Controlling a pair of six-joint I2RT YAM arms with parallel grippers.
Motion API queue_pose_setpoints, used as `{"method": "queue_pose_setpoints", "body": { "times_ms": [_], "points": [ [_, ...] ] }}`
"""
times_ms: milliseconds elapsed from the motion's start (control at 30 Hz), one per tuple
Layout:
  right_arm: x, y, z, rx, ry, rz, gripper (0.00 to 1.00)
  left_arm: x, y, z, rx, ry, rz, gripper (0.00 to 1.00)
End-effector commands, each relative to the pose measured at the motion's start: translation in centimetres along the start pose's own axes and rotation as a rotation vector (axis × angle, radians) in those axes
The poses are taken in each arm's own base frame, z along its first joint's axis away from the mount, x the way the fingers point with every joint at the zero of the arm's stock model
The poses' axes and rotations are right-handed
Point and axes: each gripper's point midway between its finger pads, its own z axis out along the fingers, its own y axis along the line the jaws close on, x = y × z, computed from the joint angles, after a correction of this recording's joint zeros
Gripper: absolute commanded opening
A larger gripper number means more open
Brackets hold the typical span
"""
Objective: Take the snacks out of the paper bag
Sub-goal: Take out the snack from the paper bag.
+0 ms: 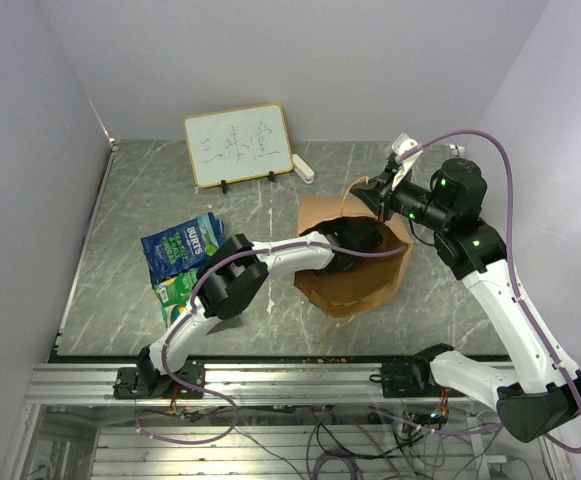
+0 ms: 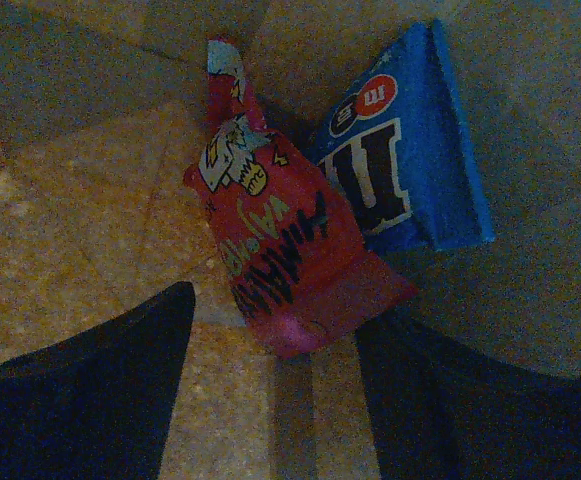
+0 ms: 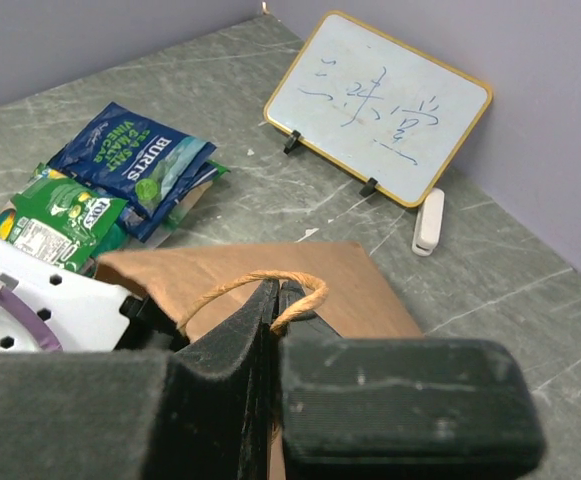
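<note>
While right tool [image 3: 275,295] pinches bag handle [image 3: 232,288], left tool [image 2: 275,315] wide at red packet [image 2: 290,250], blue packet [image 2: 415,160] beside

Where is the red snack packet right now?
The red packet lies inside the paper bag, shown in the left wrist view. Its lower end sits between the left gripper's spread fingers, and the blue packet lies against it on that view's right.

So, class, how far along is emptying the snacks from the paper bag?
Done: the blue Burts packet and green packet lie on the table outside the paper bag. In hand: the right claw is shut on the bag's handle; the left claw is open inside the bag, around the red packet. Left: that red packet and the blue m-logo packet beside it.
</note>
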Motion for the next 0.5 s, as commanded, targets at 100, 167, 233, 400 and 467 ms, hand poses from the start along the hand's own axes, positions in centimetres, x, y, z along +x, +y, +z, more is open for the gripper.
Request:
{"method": "queue_pose_setpoints", "body": {
  "times_ms": [100,167,233,400,467],
  "points": [
    [-2.0,0.5,-0.4,-0.015,-0.056,-0.020,0.00,-1.4,3.3,-1.1,-0.095,-0.027,-0.066,0.56],
    [-2.1,0.5,-0.4,-0.017,-0.059,-0.017,0.00,-1.7,3.8,-1.2,-0.111,-0.040,-0.068,0.39],
    [-2.1,0.6,-0.4,-0.019,-0.062,-0.015,0.00,-1.8,4.3,-1.4,-0.131,-0.040,-0.073,0.23],
    [-1.9,0.7,-0.3,-0.023,-0.061,-0.010,0.00,-2.0,4.6,-2.1,-0.112,-0.061,-0.091,0.18],
    [-1.9,0.7,-0.4,-0.021,-0.062,-0.009,0.00,-1.9,4.3,-2.2,-0.093,-0.063,-0.100,0.11]
  ]
}}
